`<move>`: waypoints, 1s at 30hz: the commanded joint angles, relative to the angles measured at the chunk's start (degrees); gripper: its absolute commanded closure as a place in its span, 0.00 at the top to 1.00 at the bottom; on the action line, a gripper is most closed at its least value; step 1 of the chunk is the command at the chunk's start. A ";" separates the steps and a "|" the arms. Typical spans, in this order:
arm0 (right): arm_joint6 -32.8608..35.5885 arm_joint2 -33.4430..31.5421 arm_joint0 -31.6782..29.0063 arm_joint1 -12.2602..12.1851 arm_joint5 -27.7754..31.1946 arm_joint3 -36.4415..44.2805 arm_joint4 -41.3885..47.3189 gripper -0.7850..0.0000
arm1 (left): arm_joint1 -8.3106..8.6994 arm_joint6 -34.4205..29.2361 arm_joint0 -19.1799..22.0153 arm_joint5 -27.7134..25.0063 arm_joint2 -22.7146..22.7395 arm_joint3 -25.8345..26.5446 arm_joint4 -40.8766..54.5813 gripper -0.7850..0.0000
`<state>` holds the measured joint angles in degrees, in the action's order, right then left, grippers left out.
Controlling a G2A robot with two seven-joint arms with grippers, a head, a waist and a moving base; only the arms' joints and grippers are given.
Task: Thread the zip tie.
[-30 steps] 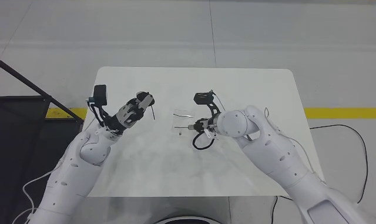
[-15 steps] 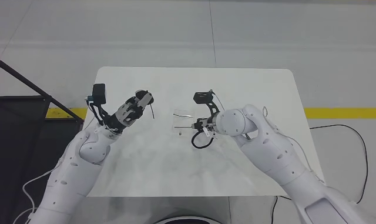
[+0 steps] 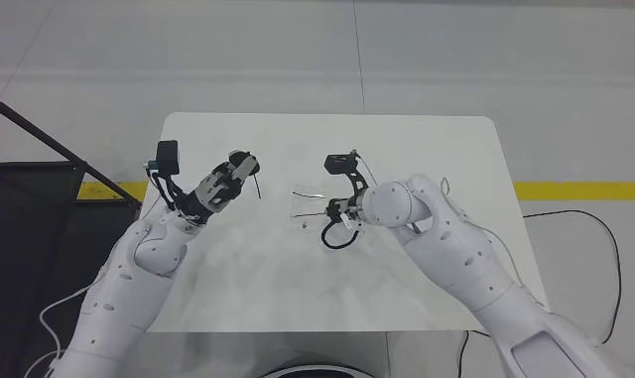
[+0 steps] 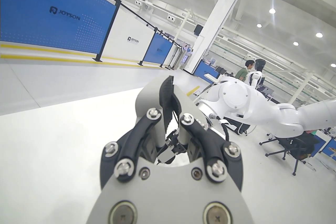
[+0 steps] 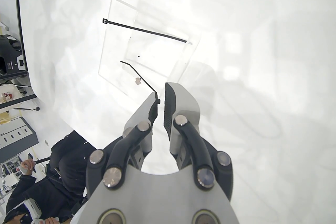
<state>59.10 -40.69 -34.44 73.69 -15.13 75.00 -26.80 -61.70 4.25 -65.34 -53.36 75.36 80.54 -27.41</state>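
My right gripper [image 5: 160, 100] is closing on one end of a zip tie [image 5: 136, 74], and the tie's kinked free end pokes out over the clear tray [image 5: 118, 57]. My left gripper [image 4: 170, 93] is closed on a thin black strap [image 3: 257, 188] and sits well apart from the right one. To thread cleanly, I judge I should square the tip to the head slot and close in slowly, since the strap flexes. Beyond that, the tray holds a second zip tie [image 5: 144, 31], lying flat across it.

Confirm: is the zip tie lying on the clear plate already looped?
No, the zip tie lies straight on the clear plate, its ends far apart.
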 commanded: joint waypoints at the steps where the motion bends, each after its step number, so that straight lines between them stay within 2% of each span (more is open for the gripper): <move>1: 0.15 -0.05 -0.03 0.07 0.04 0.03 -0.19 0.13 | -0.06 0.03 0.01 -0.11 0.09 -0.02 0.02 0.00; 8: -0.54 -1.46 -1.07 -0.07 -0.08 1.77 -0.89 0.00 | -0.25 0.31 0.04 -0.17 0.83 -0.02 -0.14 0.00; 14: -1.80 -5.92 -5.37 -1.62 1.20 7.73 -1.64 0.00 | -0.81 3.71 -1.35 1.62 0.41 2.86 -5.95 0.00; 18: -1.71 -10.97 -10.74 -3.48 3.05 14.59 -2.68 0.00 | -1.19 3.46 -0.81 2.48 -0.75 2.79 -6.87 0.00; 24: -2.04 -21.49 -22.59 -6.48 5.88 26.89 -2.23 0.00 | -2.03 3.74 1.09 4.44 -3.27 1.87 -7.93 0.00; 30: -0.94 -30.38 -32.31 -8.37 10.90 34.82 2.16 0.00 | -3.18 8.87 1.41 7.30 -6.25 2.62 -13.90 0.00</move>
<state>57.76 -69.78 -65.48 65.51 -5.32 109.03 -26.00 -64.71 11.81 -63.75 -46.49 69.61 82.84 -39.69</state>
